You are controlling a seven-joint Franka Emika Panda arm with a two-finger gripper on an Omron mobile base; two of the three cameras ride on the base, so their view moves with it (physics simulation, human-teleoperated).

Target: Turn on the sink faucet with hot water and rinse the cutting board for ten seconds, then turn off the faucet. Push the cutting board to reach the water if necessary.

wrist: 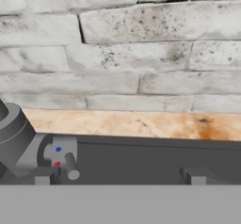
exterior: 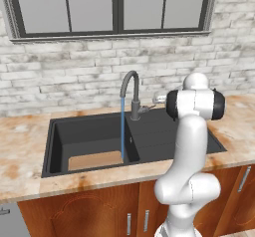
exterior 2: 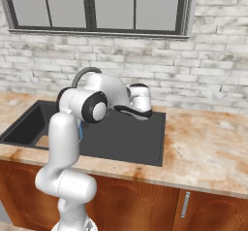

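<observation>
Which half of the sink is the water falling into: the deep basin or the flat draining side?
The deep basin, left of the sink faucet. The water drops there onto the cutting board; the flat draining side lies right, dry.

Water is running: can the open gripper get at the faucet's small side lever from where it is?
Probably yes. The gripper is open, low over the black sink's draining side, and the small grey lever handle sits just beside one fingertip with nothing between.

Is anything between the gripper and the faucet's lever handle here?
Nothing visible. In the hand view the open gripper faces the wall, with the lever handle of the sink faucet off beside one fingertip; water runs.
</observation>
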